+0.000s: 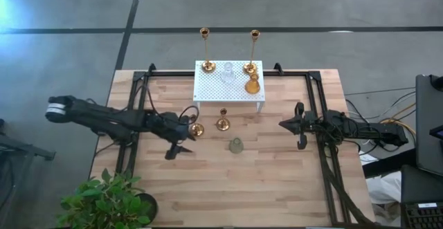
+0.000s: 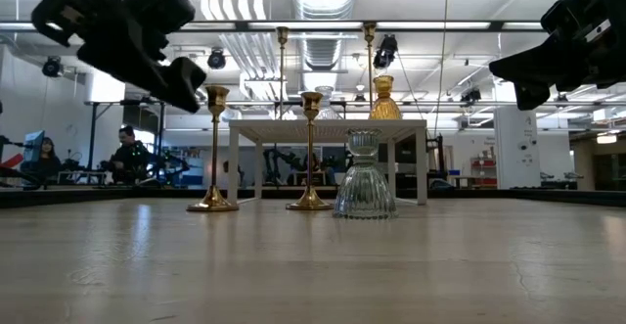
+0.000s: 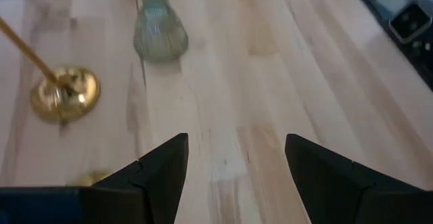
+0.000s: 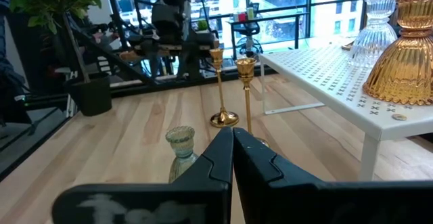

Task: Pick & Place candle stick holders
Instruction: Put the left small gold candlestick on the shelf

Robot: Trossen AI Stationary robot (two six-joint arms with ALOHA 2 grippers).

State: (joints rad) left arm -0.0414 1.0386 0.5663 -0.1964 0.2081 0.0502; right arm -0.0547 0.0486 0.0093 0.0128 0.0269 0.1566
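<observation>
A pale wooden table [image 1: 277, 180] stands on a grey floor, with a workshop room behind it. At the table's 12 o'clock edge sits a white perforated stand [image 1: 228, 87]. On it are two tall brass sticks [image 1: 205, 49] [image 1: 253, 51], a clear glass holder [image 1: 227, 72] between them, and an amber glass holder [image 1: 252, 85] at 5 o'clock of the clear one. On the wood near the stand's 6 o'clock side stand two short brass holders [image 1: 197, 129] [image 1: 222, 123], with a grey-green glass holder [image 1: 237, 146] at 5 o'clock of them. The left gripper [image 1: 181, 139] hangs above the table just beside the leftmost short holder, fingers [image 3: 162, 170] spread wide and empty. The right gripper [image 1: 300, 126] hangs at 3 o'clock, well apart from the holders, fingers [image 4: 220, 156] pressed together with nothing between them. A potted plant [image 1: 104, 198] sits at the table's 7 o'clock corner.
</observation>
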